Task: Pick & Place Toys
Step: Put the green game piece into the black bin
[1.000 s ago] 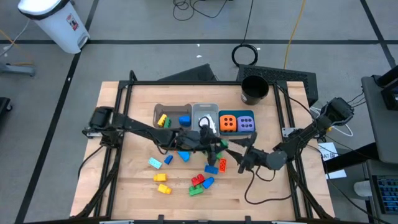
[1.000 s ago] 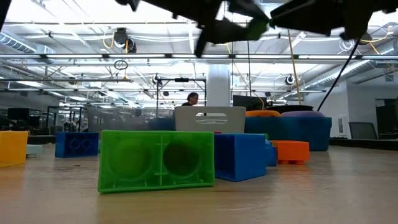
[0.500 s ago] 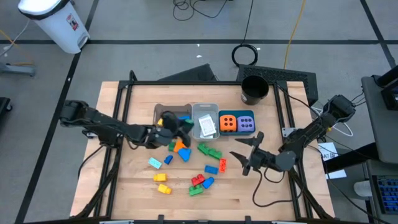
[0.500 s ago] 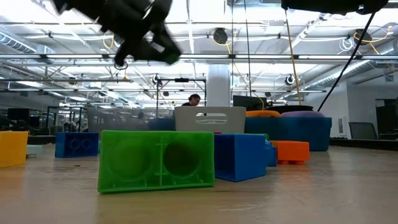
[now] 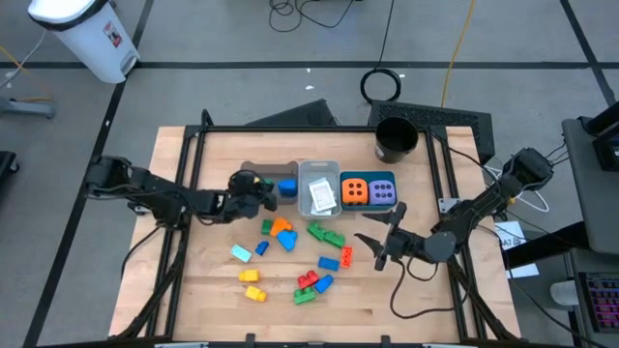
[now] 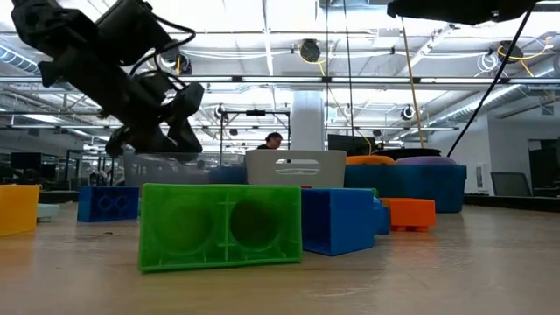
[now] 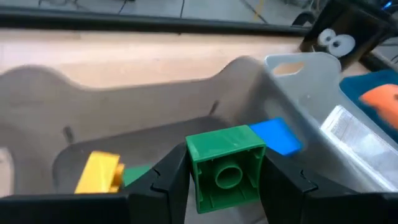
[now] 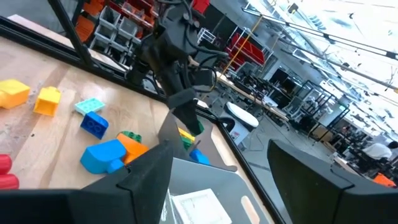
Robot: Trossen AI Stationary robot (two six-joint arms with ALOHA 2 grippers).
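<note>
- Left gripper [image 5: 250,184] had pulled back from the loose pile at table centre to the grey rectangular plastic bin [image 5: 253,170] at about 11 o'clock, over half a second.
- Its fingers were clamped on a small green plastic brick [image 7: 225,167], stud hollow facing the wrist camera, hanging over the bin mouth.
- The bin already held a yellow brick [image 7: 99,172] and a blue brick [image 7: 277,136]; judged: carry nearly done, release remained.
- Right gripper [image 5: 379,244] sat at about 4 o'clock, fingers spread wide and empty, little changed, apparently waiting.
- Loose bricks lay around centre to 7 o'clock, including a big green plastic brick [image 6: 220,223].
- The clear rectangular bin [image 5: 318,187] touched the grey bin's side, so room there was tight.
- Open wood lay toward 9 o'clock for retreat; the arms were well apart.
</note>
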